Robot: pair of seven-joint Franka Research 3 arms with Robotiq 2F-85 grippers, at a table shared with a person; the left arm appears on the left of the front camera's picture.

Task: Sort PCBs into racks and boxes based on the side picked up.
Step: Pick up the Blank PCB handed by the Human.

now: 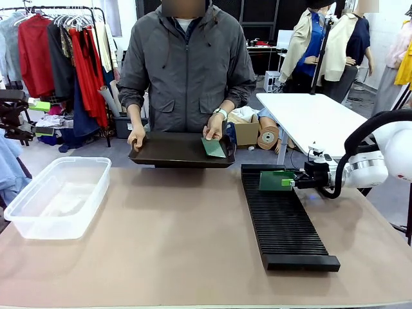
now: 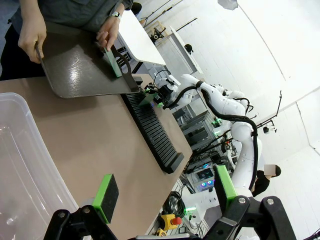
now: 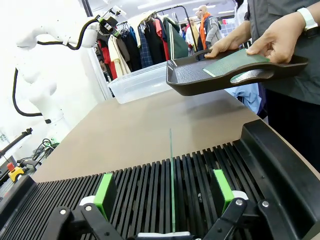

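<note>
Right claw [image 3: 164, 190] astride PCB [image 3: 171, 160] in rack [image 3: 220, 160]

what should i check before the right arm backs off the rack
1. right tool open, pads off the slotted PCB: ok
2. slotted PCB upright in the rack: ok
3. left tool open, nothing held: ok
4. tray PCB free to pick: not ok, the person's hand rests on it
5. box top unobstructed: ok
</note>
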